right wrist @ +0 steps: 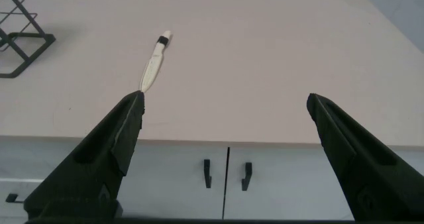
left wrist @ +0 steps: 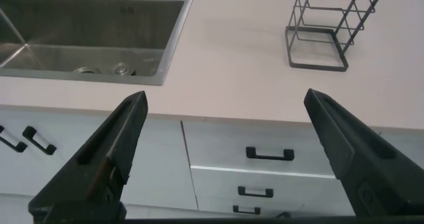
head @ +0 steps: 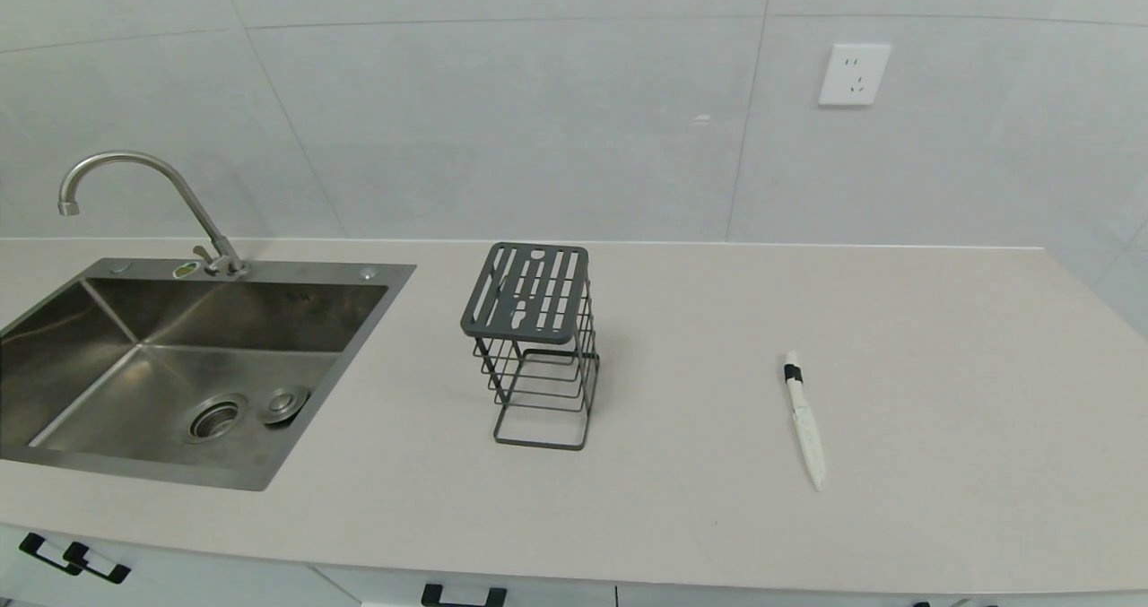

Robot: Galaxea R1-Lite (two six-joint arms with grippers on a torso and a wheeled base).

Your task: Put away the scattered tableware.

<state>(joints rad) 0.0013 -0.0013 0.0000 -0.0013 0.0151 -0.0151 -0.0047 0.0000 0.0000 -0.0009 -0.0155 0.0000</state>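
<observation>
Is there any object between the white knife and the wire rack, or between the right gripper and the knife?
Nothing visible. Only bare counter lies between the knife and the wire rack. The right gripper, open, sits off the counter's front edge, with bare surface up to the knife.

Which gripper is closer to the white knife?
The right gripper: the white knife lies on the counter just ahead of it, while the left gripper faces the sink and rack.

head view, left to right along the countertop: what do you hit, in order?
sink → wire rack → white knife. The faucet is left out because it stands over the sink's span.
</observation>
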